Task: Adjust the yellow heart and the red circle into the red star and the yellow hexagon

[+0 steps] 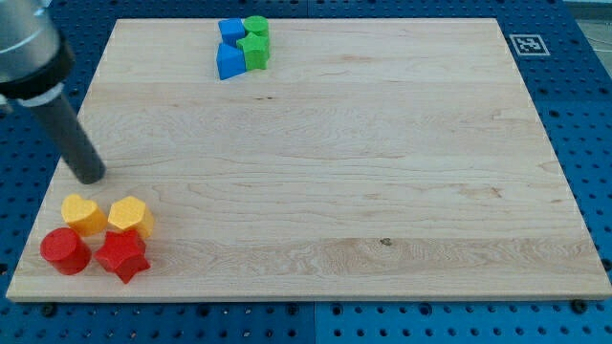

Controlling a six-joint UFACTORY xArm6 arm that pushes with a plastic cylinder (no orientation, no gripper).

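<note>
Black-and-white square marker (526, 44) on board (335, 191) at view's top right; no readable writing. My tip (91, 177) bare rod end, holding nothing, just above yellow heart (82, 214), apart. Yellow hexagon (129, 216), red circle (64, 250), red star (122, 255) clustered bottom left. Blue blocks (229, 50), green blocks (255, 41) at top, shapes unclear. Rod's upper part cut off.

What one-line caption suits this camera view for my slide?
My tip sits just above the yellow heart, yellow hexagon, red circle and red star.
</note>
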